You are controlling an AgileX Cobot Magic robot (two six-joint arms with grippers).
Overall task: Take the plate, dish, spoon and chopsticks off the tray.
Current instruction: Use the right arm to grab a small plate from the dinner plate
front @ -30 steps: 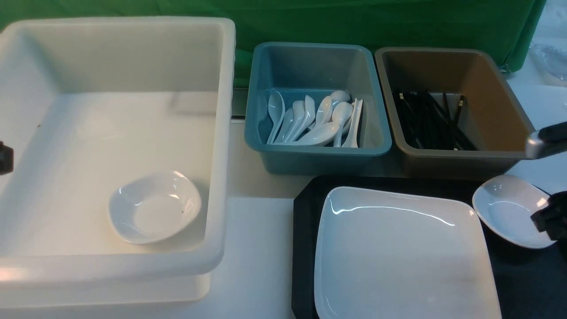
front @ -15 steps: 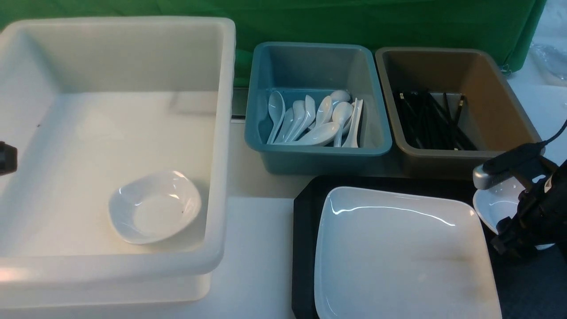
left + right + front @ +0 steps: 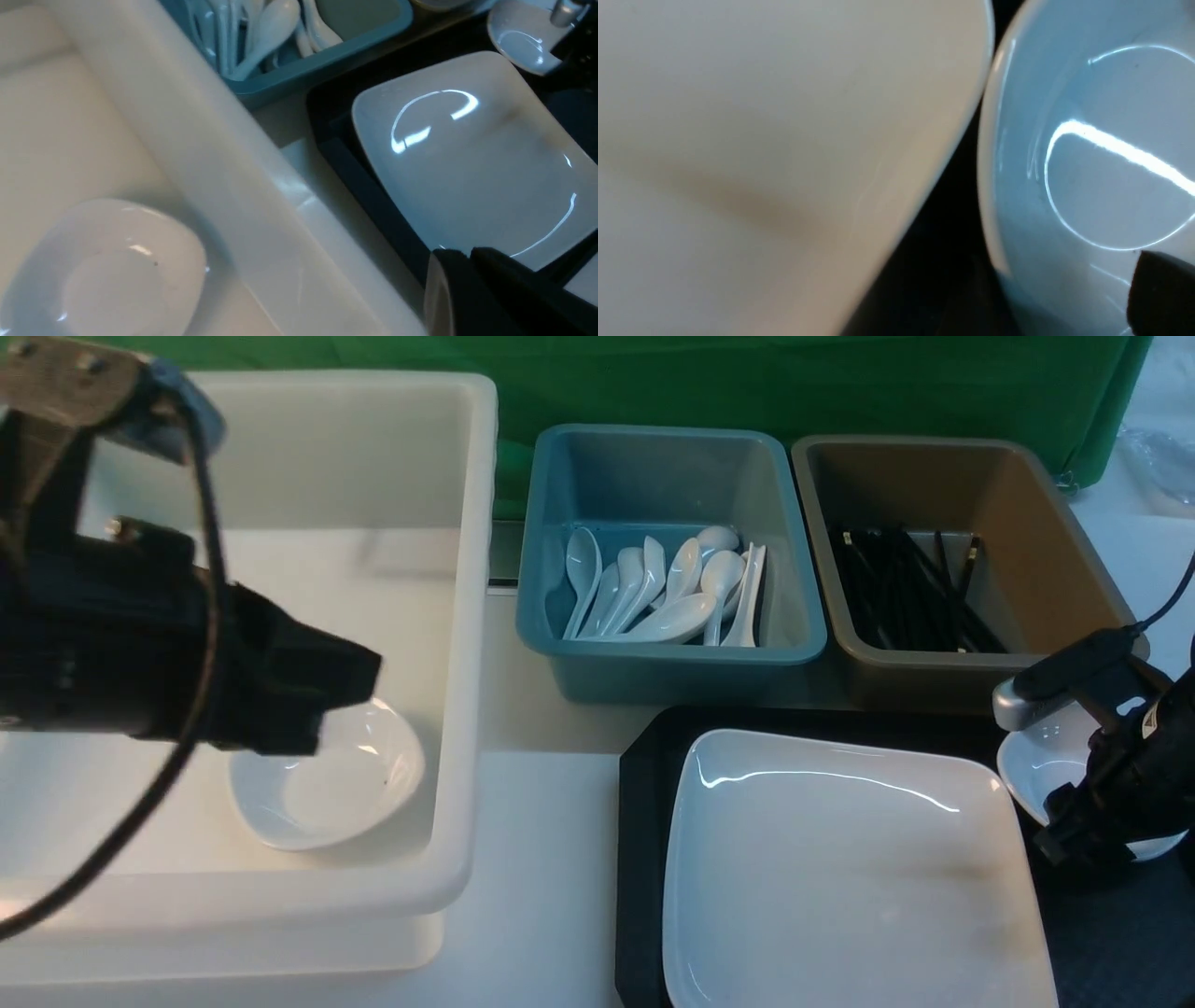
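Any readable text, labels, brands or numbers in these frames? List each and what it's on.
None readable.
The plate, tray, white tub, blue bin and brown bin show no print.
A small pale mark on the right arm is too small to read.

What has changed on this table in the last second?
The left end effector, shut, swung in over the white tub. The right end effector moved in from the right edge to the small dish on the tray; no grip is visible. The plate and dish stayed put.
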